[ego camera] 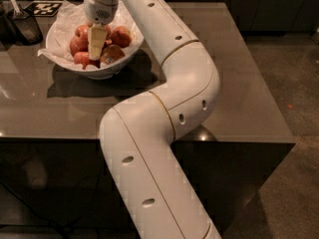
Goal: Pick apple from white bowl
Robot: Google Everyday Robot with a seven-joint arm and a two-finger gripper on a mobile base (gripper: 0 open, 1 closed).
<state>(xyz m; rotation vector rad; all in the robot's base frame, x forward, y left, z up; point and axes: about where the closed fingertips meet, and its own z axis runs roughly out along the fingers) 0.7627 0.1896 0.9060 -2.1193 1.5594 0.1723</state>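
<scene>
The white bowl, lined with crumpled white paper, stands at the far left of the dark table. It holds several red apples. My gripper reaches down from the white arm into the middle of the bowl, among the apples. One apple lies right beside its tip and another to its left. The arm hides the back right of the bowl.
A small dark container with a scoop stands left of the bowl near the table's left edge. A black-and-white marker tag lies behind the bowl. The table's front edge runs just below the arm's elbow, with floor to the right.
</scene>
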